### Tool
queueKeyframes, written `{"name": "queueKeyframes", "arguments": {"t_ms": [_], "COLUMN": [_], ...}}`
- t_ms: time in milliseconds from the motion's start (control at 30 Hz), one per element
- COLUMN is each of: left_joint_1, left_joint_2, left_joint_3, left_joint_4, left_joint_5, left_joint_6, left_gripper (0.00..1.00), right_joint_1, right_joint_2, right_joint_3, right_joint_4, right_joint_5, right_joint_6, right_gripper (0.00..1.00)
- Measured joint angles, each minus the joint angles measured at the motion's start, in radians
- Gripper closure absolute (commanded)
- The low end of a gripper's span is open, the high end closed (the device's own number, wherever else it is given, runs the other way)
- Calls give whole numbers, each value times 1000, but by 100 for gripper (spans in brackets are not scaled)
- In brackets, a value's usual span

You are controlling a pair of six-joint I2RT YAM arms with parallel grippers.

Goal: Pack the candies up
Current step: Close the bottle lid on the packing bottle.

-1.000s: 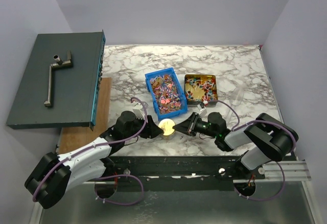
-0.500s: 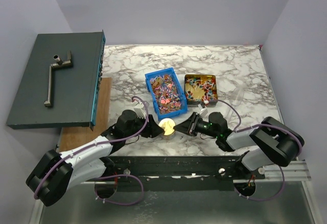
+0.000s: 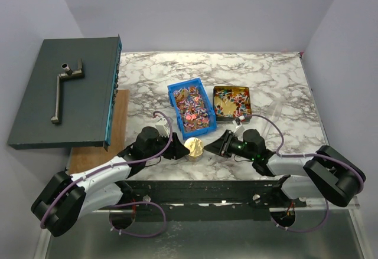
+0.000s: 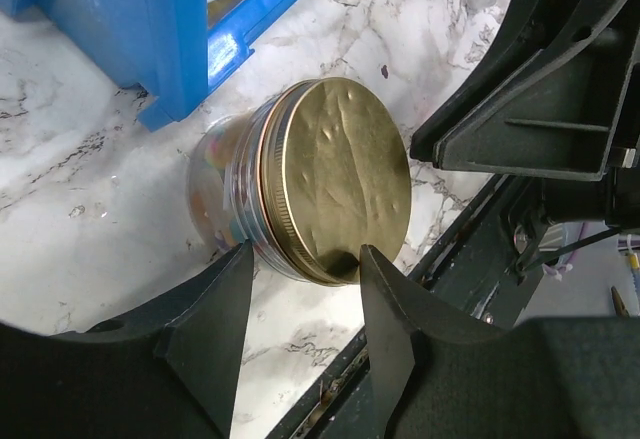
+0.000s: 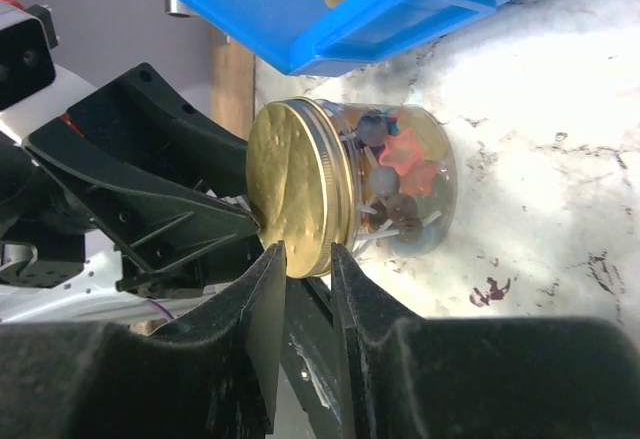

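Note:
A glass jar (image 3: pixel 194 147) with a gold lid (image 4: pixel 340 194) stands upright near the table's front edge, lid up, with candies (image 5: pixel 400 174) inside. More candies fill the blue bin (image 3: pixel 172 102) and the gold tin (image 3: pixel 232 88). My left gripper (image 3: pixel 182 150) is open. In the left wrist view it (image 4: pixel 303 254) has one tip by the glass and one in front of the lid face. My right gripper (image 3: pixel 208 147) comes from the right. In the right wrist view it (image 5: pixel 305 251) is slightly open at the lid's rim.
A dark grey box (image 3: pixel 65 94) with a metal crank on top stands at the left, over a wooden board (image 3: pixel 94 153). The black base rail (image 3: pixel 195 188) runs just in front of the jar. The blue bin's corner (image 4: pixel 170 109) is close behind the jar.
The right arm's elbow has swung out to the right and down while its gripper stays at the lid. The left gripper and the jar have barely moved.

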Motion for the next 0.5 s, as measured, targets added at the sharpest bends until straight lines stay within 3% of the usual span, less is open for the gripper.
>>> {"name": "queueKeyframes", "arguments": {"t_ms": [500], "left_joint_1": [1], "left_joint_2": [11], "left_joint_3": [10], "left_joint_4": [0], "left_joint_5": [6], "left_joint_6": [0], "left_gripper": [54], "right_joint_1": [0], "right_joint_2": [-79], "right_joint_3": [143], "right_joint_4": [-254], "right_joint_5": [19], "right_joint_6": [-167], "right_gripper": [71]}}
